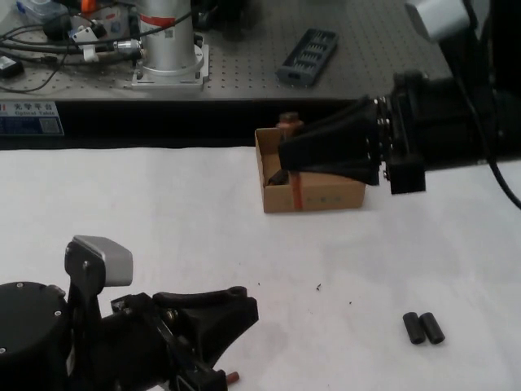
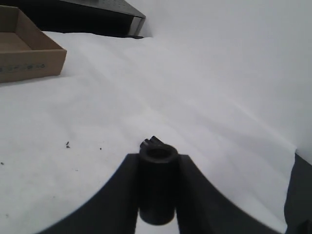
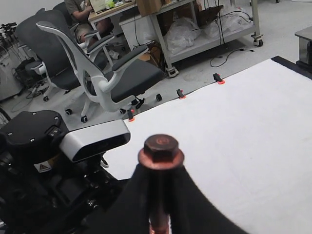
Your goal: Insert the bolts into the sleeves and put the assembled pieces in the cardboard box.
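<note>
Presently, both parts are held but well apart. On the high view's clock face, the left gripper (image 2: 158, 165) sits at 7 o'clock, its fingers closed on the sides of one black sleeve (image 2: 157, 195), whose open bore faces the wrist camera. The right gripper (image 3: 161, 170) hangs at 1 o'clock in front of the cardboard box (image 1: 326, 198), fingers clamped on the shank of a copper-coloured bolt (image 3: 161, 151) just under its hexagonal head. Two loose sleeves (image 1: 424, 328) lie side by side, touching, at 5 o'clock on the white sheet (image 1: 163, 212). Insertion is judged not yet begun.

Likely failure modes:
- (a) The bolt is pinched on a thin round shank, so contact with the sleeve's rim could pivot it and spoil the line-up.
- (b) Any tilt between shank and bore would probably jam the tip on the rim rather than let it enter.
- (c) A push along the axis may slide the smooth sleeve through the pads.
- (d) A loosened grip over the box would drop the bolt in unassembled.
</note>
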Tool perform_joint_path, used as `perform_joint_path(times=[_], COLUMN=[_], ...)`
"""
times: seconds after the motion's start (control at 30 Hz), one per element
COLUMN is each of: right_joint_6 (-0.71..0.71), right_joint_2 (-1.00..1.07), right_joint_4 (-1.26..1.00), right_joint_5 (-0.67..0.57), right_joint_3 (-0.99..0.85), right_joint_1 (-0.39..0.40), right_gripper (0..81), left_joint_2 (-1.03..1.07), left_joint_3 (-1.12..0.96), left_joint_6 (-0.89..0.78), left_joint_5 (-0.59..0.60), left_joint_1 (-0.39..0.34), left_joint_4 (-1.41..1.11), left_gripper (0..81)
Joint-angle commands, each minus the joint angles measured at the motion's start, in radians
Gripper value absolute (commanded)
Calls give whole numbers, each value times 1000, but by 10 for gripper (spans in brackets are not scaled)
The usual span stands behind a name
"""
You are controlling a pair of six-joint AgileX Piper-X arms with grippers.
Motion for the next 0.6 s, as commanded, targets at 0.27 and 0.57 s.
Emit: perform_joint_path(times=[0.27, 0.57], right_joint_6=[154, 232], right_joint_2=[-15, -15], right_joint_4=[-270, -471], right_joint_5=[-13, -1], right_joint_3=[116, 222], right_joint_1=[-7, -7], right_gripper=[43, 43], left_joint_2=[55, 125], left_joint_3=[-44, -59], left_joint_6=[4, 79], left_joint_5=[85, 72], left_joint_1=[-6, -64], left_joint_4=[23, 25], left_gripper=[114, 114])
